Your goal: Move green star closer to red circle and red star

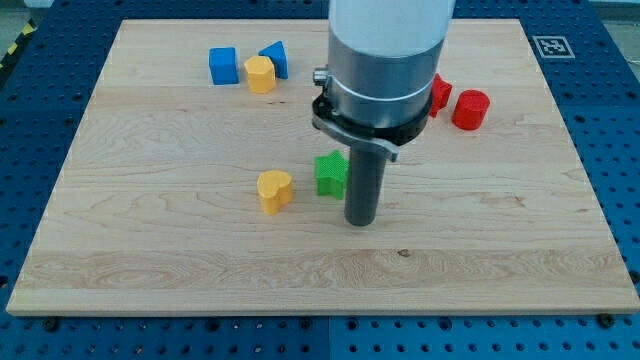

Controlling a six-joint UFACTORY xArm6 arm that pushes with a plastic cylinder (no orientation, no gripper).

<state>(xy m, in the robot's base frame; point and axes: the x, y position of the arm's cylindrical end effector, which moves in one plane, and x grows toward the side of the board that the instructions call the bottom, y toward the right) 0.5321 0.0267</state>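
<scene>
My tip [360, 221], a bare rod with nothing to spread or pinch, rests on the board [150, 260] just right of the green star [330, 173], nearly touching. A yellow heart [274, 190] sits left. Farther up, partly behind my arm, the red star [439, 94] adjoins the red circle [470, 109].

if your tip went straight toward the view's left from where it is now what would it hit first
Probably the green star, just left of and slightly above my tip; depth is unclear, so it might only clip it.
</scene>
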